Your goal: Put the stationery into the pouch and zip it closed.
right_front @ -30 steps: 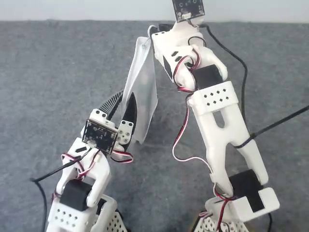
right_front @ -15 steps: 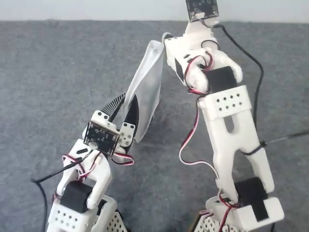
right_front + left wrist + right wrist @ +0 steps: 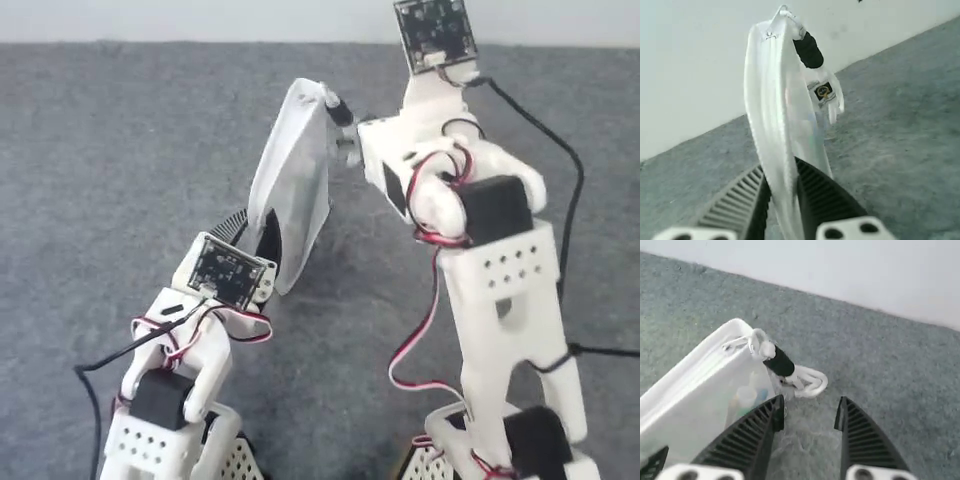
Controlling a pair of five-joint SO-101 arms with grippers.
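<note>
A translucent white pouch (image 3: 295, 170) hangs tilted above the grey mat, held up by its lower end. My left gripper (image 3: 262, 238) is shut on that lower edge; in the left wrist view the pouch (image 3: 770, 100) runs up from between its black fingers (image 3: 782, 200). At the pouch's upper end sit the zip slider and a black pull (image 3: 338, 110) with a white cord loop (image 3: 807, 382). My right gripper (image 3: 810, 405) is open just short of that loop, with nothing between its fingers. Faint green and blue stationery (image 3: 747, 397) shows through the pouch wall (image 3: 695, 395).
The grey felt mat (image 3: 120, 150) covers the table up to a white wall (image 3: 200, 20) at the back. Both arm bases stand at the front edge, with a black cable (image 3: 560, 150) trailing from the right arm. Bare mat lies to the left of the pouch.
My right arm has shifted to the right and toward the camera. The pouch's upper end swung right with it, then settled back. My left gripper has stayed on the lower edge.
</note>
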